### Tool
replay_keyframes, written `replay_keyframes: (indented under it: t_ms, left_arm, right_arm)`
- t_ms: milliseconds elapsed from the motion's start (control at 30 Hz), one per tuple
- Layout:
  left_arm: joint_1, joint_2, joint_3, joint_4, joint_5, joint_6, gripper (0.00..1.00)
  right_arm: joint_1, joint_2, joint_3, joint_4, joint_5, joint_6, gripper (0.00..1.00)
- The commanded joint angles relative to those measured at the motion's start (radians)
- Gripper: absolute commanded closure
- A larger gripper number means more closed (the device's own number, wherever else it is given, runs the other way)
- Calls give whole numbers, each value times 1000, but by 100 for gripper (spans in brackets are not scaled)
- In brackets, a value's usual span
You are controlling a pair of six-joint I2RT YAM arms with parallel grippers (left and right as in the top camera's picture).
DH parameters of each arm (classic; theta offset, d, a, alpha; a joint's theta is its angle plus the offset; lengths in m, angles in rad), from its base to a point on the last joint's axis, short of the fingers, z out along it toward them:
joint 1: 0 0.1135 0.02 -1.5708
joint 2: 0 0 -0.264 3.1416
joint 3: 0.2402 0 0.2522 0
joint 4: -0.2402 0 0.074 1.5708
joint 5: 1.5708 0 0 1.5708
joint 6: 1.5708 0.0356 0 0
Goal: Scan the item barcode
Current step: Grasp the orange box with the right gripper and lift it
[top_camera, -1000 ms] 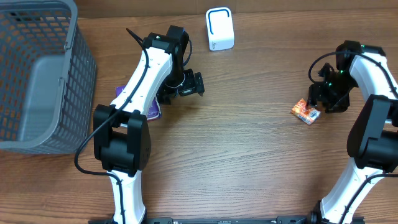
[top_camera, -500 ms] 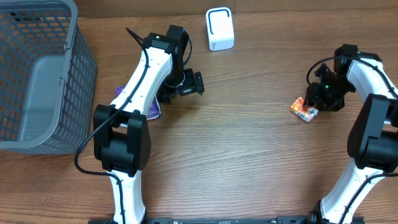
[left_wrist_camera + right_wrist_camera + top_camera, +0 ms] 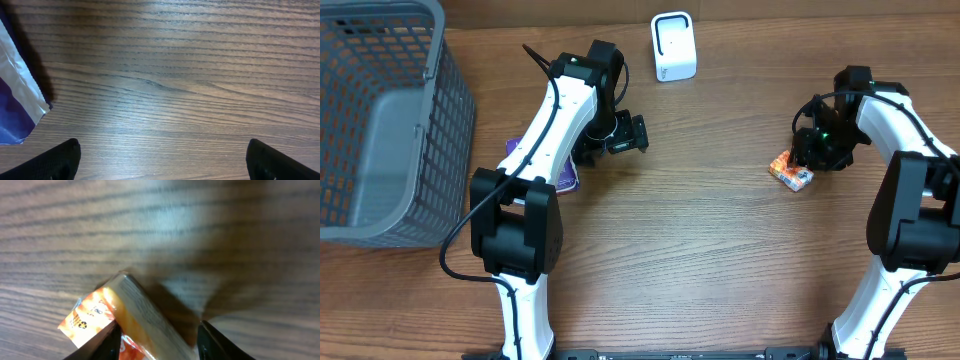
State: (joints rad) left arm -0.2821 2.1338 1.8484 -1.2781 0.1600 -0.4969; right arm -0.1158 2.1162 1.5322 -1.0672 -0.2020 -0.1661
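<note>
Right hand point(image 3: 157, 341): pushing the orange packet point(image 3: 790, 170), with the fingers not yet closed on it.
Orange packet: on the right side of the tabletop point(image 3: 720, 260), tilted between the right fingers; I cannot tell if it touches the wood.
Left hand point(image 3: 162, 162): released, jaws wide apart over bare wood.
Purple packet point(image 3: 15, 115): lying flat just beside the left hand.
Scanner point(image 3: 673, 46): white, at the far edge, well apart from both hands.
Basket point(image 3: 455, 110): grey, at the left edge.

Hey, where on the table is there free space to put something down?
Bare wood in the middle, between left gripper, scanner and orange packet, and in front between left arm and right arm. Crowded around the basket and purple packet.
</note>
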Motion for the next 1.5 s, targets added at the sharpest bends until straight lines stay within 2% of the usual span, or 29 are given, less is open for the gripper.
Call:
replay_keyframes:
  t_ms: [0,200,333,467,600,700,733,833,900,967,1167,1267,1333,1467]
  left_arm:
    - [-7,-15,12,0,-11,15,3]
    - [-6,-15,12,0,-11,15,3]
    - [-7,-15,12,0,-11,15,3]
    - [-6,-15,12,0,-11,15,2]
    - [-7,-15,12,-5,-11,16,3]
    - [-7,-15,12,-8,-11,15,3]
    - [-7,-15,12,-8,-11,15,3]
    - [-7,-15,12,-7,-10,15,1]
    - [-6,-15,12,-7,-10,15,1]
    - [-6,-15,12,-7,-10,15,0]
    - [-7,-15,12,-7,-10,15,0]
    - [-6,-15,12,-5,-11,15,0]
    - [-6,-15,12,-6,-11,15,0]
    - [-6,-15,12,-3,-11,15,0]
  right_arm:
    - [3,-27,-9,25,28,-50,55]
    - [3,-27,-15,21,16,-69,77]
    - [3,-27,-17,-34,-80,-66,82]
    - [3,-27,-17,-73,-132,-66,79]
    - [3,-27,-21,-79,-122,-66,67]
    - [3,-27,-41,-69,-122,-66,67]
    - [3,-27,-51,-60,-122,-66,70]
    - [3,-27,-87,-23,-160,-61,96]
    - [3,-27,-100,-10,-204,-3,96]
    - [3,-27,-99,-10,-283,42,96]
    - [3,-27,-58,14,-786,34,96]
    - [5,-27,-43,103,-1073,35,96]
    - [5,-27,-43,226,-1329,37,96]
    - [10,-27,-39,298,-1368,127,96]
